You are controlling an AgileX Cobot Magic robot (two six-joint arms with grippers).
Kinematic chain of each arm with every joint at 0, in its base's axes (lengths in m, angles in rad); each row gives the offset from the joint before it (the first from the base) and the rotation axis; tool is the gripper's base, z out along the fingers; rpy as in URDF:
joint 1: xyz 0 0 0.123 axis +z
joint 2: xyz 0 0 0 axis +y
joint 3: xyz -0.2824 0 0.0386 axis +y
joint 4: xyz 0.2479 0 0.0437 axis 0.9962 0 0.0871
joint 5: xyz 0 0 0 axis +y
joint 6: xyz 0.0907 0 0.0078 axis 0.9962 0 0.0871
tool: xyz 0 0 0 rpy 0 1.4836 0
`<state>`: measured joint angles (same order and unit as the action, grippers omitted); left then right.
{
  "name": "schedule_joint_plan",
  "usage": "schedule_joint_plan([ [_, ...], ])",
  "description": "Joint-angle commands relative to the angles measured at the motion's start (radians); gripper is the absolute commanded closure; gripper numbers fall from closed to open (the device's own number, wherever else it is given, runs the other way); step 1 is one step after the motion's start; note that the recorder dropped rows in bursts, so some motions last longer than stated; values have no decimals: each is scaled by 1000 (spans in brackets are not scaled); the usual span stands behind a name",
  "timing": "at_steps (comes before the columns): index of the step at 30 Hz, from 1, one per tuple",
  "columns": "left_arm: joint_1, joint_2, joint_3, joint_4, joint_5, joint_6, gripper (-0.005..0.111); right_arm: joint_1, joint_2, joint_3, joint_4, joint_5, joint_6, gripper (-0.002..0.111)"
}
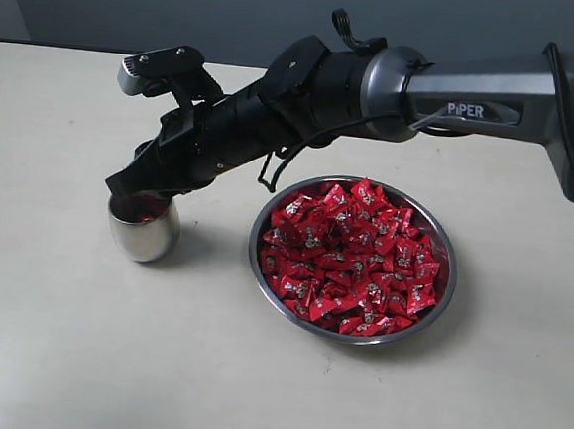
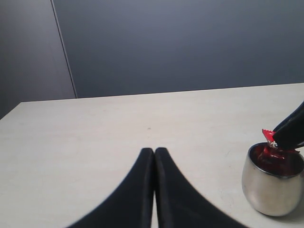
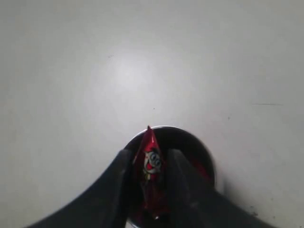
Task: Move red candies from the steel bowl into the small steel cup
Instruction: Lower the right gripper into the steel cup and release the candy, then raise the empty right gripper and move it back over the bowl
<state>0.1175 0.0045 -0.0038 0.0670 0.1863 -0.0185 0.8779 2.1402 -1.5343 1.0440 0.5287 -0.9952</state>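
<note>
Your right arm (image 1: pixel 456 94) enters from the right of the exterior view and reaches across the middle, sloping down to the left. Its forearm passes above the far rim of the steel bowl (image 1: pixel 253 240). The right hand (image 1: pixel 135 191) hangs directly over the small steel cup (image 1: pixel 146 231), fingers pointing down into the cup's mouth.

In the right wrist view you look down between the two dark fingers (image 3: pixel 124 164). They clasp one red candy (image 3: pixel 151 164), which stands on end between them, its pinched tip up and its white-silver mark facing the camera, with the cup's round rim just beyond. The picture is soft, so how hard the pads press is not clear. From the left wrist view the same candy's crimped end juts out beside the fingertip, just above the cup's rim.

Your left hand (image 2: pixel 154 151) is clenched on nothing, its two black fingers pressed flat together. It sits well above the bare tabletop (image 1: pixel 77 357), with the cup off to one side. This hand does not appear in the exterior view.

The cup is egg-shaped and mirror-bright, and it stands upright on the tabletop left of the bowl, near it but apart. Red shows inside it, though you cannot tell candies from reflection there.

The bowl is wide and shallow and lies right of centre. It holds the red candies (image 1: pixel 353 255) — a dense heap of shiny crinkled wrappers with small pale marks that covers its whole floor.
</note>
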Motion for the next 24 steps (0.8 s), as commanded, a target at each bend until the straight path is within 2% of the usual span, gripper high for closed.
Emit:
schedule_joint_plan([
  [1, 1, -4, 4, 1, -7, -1, 106, 1, -2, -5, -2, -1, 1, 79],
  [4, 1, -4, 4, 1, -7, -1, 106, 1, -2, -5, -1, -8, 11, 68],
  [16, 1, -4, 4, 1, -7, -1, 106, 1, -3, -5, -1, 27, 27, 69],
  [24, 1, -4, 4, 1, -7, -1, 106, 0, -71, -7, -130, 16, 79, 69],
])
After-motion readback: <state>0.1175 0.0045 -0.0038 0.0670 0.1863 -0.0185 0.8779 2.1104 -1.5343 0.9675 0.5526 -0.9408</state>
